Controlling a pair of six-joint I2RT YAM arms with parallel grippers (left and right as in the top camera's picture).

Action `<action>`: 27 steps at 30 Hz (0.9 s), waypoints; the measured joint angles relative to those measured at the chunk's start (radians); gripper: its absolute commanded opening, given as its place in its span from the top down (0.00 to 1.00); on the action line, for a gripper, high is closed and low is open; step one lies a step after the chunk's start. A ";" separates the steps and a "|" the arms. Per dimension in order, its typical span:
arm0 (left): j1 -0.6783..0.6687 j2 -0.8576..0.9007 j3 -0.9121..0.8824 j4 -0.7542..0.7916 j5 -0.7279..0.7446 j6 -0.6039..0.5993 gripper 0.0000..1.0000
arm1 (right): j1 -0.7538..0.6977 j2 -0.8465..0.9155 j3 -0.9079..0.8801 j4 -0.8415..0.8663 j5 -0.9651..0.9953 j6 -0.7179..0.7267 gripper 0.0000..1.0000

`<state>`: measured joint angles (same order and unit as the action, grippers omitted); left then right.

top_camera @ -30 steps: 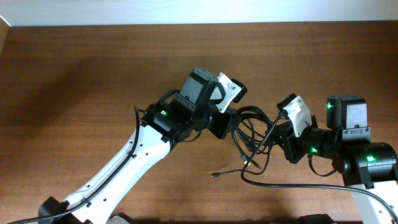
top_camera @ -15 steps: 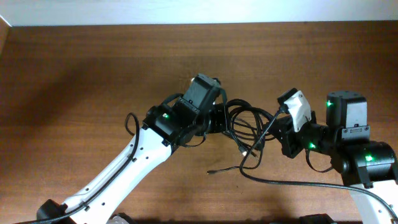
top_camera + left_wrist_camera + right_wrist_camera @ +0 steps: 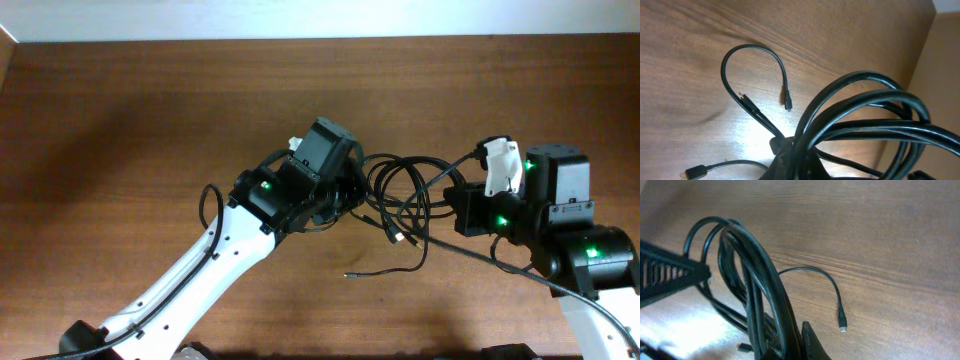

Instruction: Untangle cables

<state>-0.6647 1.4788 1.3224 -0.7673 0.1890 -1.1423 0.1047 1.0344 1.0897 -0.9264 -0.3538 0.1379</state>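
A tangle of black cables [image 3: 402, 190] hangs between my two grippers over the wooden table. My left gripper [image 3: 352, 197] is shut on the left side of the bundle; the left wrist view shows its fingers [image 3: 795, 165] clamped on thick loops [image 3: 865, 115]. My right gripper [image 3: 462, 207] is shut on the right side; in the right wrist view the thick strands [image 3: 765, 285] run between its fingers [image 3: 800, 345]. A thin cable trails down to a loose plug [image 3: 349, 274] above the table, which also shows in the right wrist view [image 3: 842, 325].
The wooden table [image 3: 120, 130] spreads to the left and back. A thin cable loop ending in a small plug [image 3: 788, 105] and another plug [image 3: 694, 173] hang above the wood. A thick cable [image 3: 560, 290] runs off along my right arm.
My right gripper has moved right and slightly back, drawing the bundle out wider. My left gripper has rotated and held its place. The loose plug has swung a little above the table.
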 measured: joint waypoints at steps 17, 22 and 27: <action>0.016 0.000 0.000 -0.046 -0.133 0.024 0.01 | -0.004 -0.034 0.000 0.084 0.003 0.050 0.96; 0.016 0.000 0.000 -0.021 -0.125 0.183 0.01 | -0.004 -0.098 0.000 0.086 -0.119 -0.071 0.96; 0.017 0.000 0.000 0.084 0.031 0.500 0.01 | -0.004 -0.140 0.000 0.086 -0.246 -0.211 0.96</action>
<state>-0.6476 1.4788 1.3224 -0.6834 0.2203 -0.6422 0.1009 0.8940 1.0897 -0.8406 -0.6003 -0.0727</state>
